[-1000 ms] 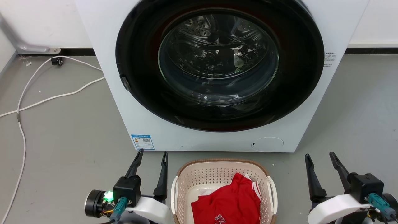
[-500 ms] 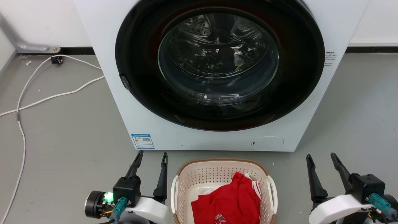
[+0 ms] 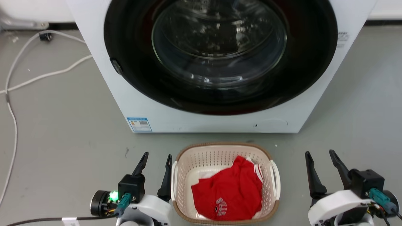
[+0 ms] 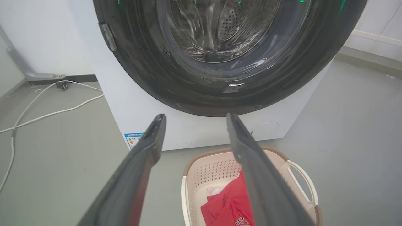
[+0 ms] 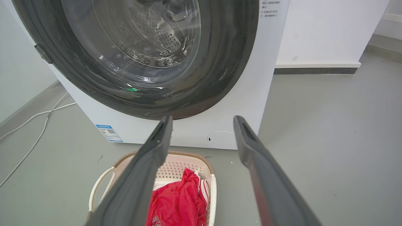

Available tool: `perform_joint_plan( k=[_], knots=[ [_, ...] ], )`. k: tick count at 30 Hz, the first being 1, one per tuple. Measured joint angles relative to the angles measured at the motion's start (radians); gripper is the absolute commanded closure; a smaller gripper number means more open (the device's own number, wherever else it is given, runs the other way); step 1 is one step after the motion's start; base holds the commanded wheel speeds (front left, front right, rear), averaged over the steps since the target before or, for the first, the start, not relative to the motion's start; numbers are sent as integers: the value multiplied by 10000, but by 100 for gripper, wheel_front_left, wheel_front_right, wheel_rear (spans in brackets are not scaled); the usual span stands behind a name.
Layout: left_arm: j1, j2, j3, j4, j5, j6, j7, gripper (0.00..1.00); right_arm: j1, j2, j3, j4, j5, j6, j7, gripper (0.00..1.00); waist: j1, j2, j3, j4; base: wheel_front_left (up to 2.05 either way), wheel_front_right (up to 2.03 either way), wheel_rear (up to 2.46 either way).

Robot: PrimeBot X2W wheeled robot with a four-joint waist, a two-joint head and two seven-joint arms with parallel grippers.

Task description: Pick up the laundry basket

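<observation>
The laundry basket (image 3: pixel 204 158) is cream with perforated walls, a brown rim and white side handles. It stands on the grey floor in front of the washing machine, with a red garment (image 3: pixel 229 193) lying inside. My left gripper (image 3: pixel 156 157) is open just left of the basket's left handle, not touching it. Well right of the basket, my right gripper (image 3: pixel 319 154) is open with a gap of floor between. The basket (image 4: pixel 213 166) sits low and to the right in the left wrist view, behind the open left gripper (image 4: pixel 194 116). In the right wrist view the basket (image 5: pixel 185 164) lies low and left of the open right gripper (image 5: pixel 202 119).
A white front-loading washing machine (image 3: pixel 201 119) with a dark round door (image 3: pixel 220 50), shut, stands right behind the basket. White cables (image 3: pixel 34 77) trail over the floor at the left. Bare grey floor (image 3: pixel 62 141) lies on both sides of the basket.
The head camera has tilted down, so the whole basket now shows and the machine sits higher in view. Both grippers stay open beside the basket.
</observation>
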Motion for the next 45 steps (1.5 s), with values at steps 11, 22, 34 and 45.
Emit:
perform_joint_plan(
  k=[11,22,34,45],
  knots=[
    [-1636,-19,2,1632,-698,-309,19,0,-1352,0,253,1072,50,0,-84,0,1,0,2066,-222,0,0,0],
    [-4014,278,173,3994,-1187,-752,834,0,-3208,4,543,3127,240,0,-372,0,2,0,4368,-496,0,0,0],
    [-6169,832,144,6289,-1902,-1166,1795,0,-5692,4,1112,6230,1035,2,-533,0,1,0,6272,-840,0,0,0],
    [-7839,1152,-656,7488,-2968,-1229,3152,0,-7934,4,2474,9016,2405,2,44,0,1,0,7220,-898,0,0,0]
  ],
)
